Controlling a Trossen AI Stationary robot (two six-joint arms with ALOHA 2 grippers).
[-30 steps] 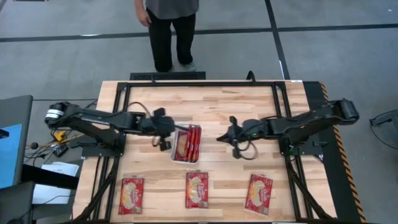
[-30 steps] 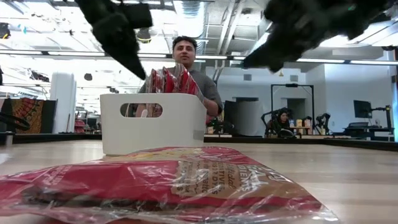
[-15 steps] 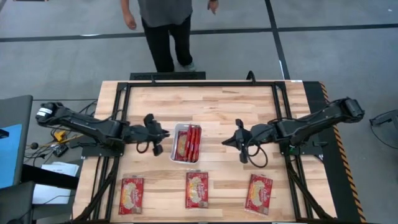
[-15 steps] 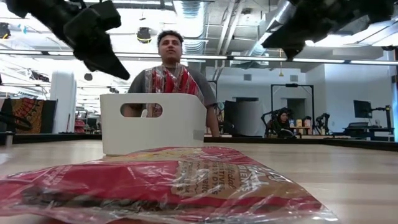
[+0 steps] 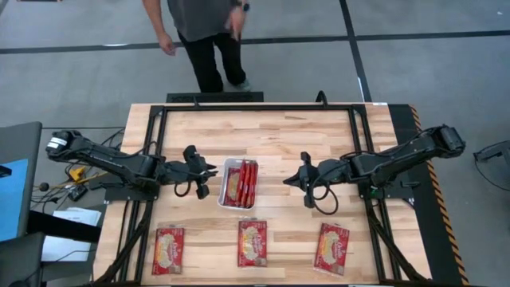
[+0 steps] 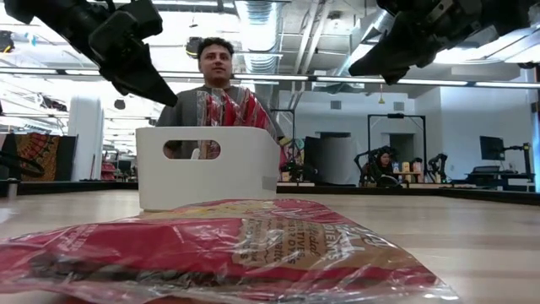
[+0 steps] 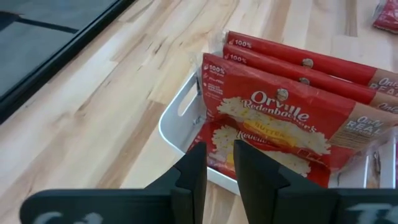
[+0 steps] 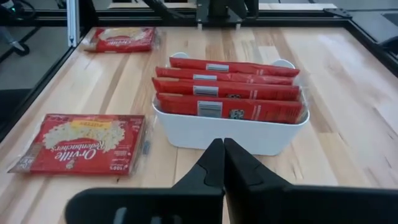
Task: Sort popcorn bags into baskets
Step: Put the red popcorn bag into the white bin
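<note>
The white basket (image 5: 222,191) stands mid-table. Several red popcorn bags (image 8: 227,93) stand on edge in it, and the one nearest my left gripper leans (image 7: 280,118). Three more bags lie flat in a row near the front edge (image 5: 168,249) (image 5: 253,243) (image 5: 332,247). My left gripper (image 5: 210,171) hangs above the table just left of the basket, pointing at it. Its fingers (image 7: 219,168) are slightly apart with nothing between them. My right gripper (image 5: 287,182) hangs right of the basket, shut (image 8: 222,155) and holding nothing.
A person (image 5: 203,32) stands beyond the table's far edge. Black frame rails (image 5: 151,159) run along the table's left, right and far sides. Bare wood lies between the basket and the row of bags. The middle bag fills the foreground of the low view (image 6: 228,249).
My left gripper has drawn back from the basket's left wall toward the table's left edge, then kept still. The person behind the table has shifted to the left.
</note>
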